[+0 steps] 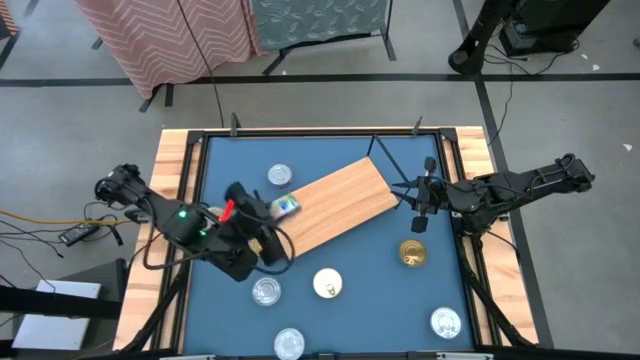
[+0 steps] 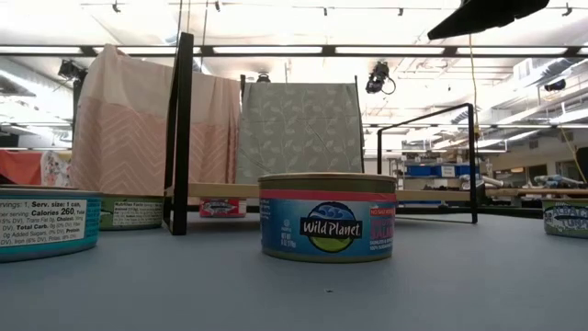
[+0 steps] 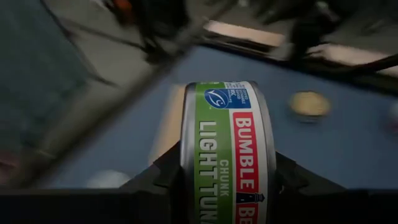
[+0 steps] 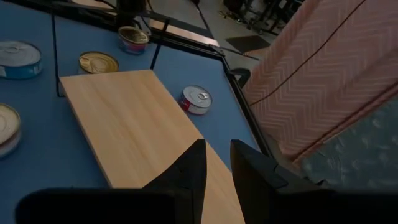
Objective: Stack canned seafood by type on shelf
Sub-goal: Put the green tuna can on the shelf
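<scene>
My left gripper [image 1: 275, 213] is shut on a tin of canned seafood with a green, red and white label [image 3: 227, 143]. It hangs over the left end of the shelf [image 1: 340, 205], a light-wood board raised at a slant above the blue table. My right gripper [image 1: 420, 215] hovers by the shelf's right end, its fingers [image 4: 216, 165] a narrow gap apart with nothing between them. Other tins rest flat on the table: a silver one [image 1: 279, 176] beyond the shelf, a gold one [image 1: 412, 253], and several nearer the front [image 1: 327, 284]. My left gripper pinches the tin between its two fingers, one on each flat end, at the rims [image 3: 185, 158]. The fingers come from the table's left, slanting down. The tin stands on edge, its label band toward the wrist camera, lifted clear above the shelf's left end.
Black wire frames [image 2: 182, 133] stand at the shelf's ends. In the low view, a blue-labelled tin [image 2: 327, 218] stands close in front, another [image 2: 46, 223] at the left and one [image 2: 565, 221] at the right. A wooden rim [image 1: 170, 180] runs round the table. Fabric screens [image 1: 180, 30] stand behind.
</scene>
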